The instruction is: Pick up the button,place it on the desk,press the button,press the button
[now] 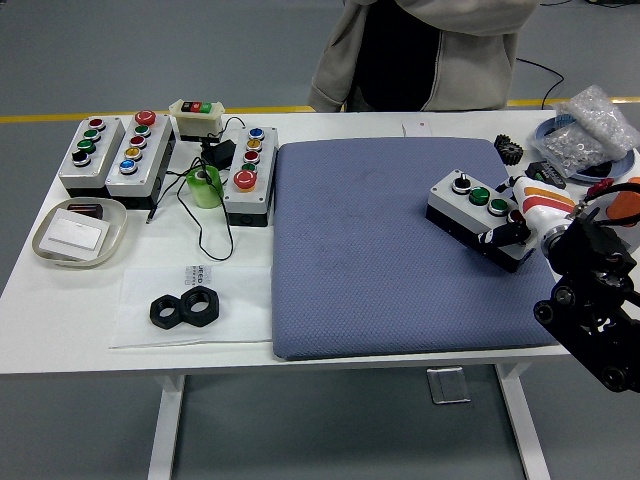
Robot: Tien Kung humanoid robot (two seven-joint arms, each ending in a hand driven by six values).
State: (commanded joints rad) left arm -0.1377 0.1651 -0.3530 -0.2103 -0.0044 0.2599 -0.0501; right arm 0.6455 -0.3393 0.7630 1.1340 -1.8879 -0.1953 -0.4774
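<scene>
White table, blue mat, grey floor with a yellow line.

The right hand (510,232) has its dark fingers closed on the near end of the button box (478,217), which sits on the right part of the blue mat (380,250) covering the white table (60,330). More button boxes (160,155) crowd the table's far-left corner; a person (430,50) stands beyond the far edge.
</scene>
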